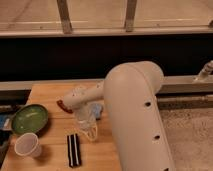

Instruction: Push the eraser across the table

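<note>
The slim black eraser with 2 pale stripes (74, 149) lies flat near the front edge of the light-brown wooden table (47, 92). Its long side points away from the camera. The robot's pale gripper (89, 128) hangs just beside it, on the right in the camera view and a little farther back, low over the wood. It holds nothing that I can see. I cannot tell if it is spread or closed.

What could go wrong? The gripper is not lined up with the eraser yet. If it hits only 1 end, the eraser may spin round and not slide. If it comes down on top, it may pin the eraser or slip over it. A push to the left of the view would send the eraser toward the white paper cup (27, 146), which stands near and could tip. A push toward the front could drop the eraser off the edge. The small light-blue pad (98, 109) and the dark red oval thing lie close behind the gripper, so the arm could bump them.
</note>
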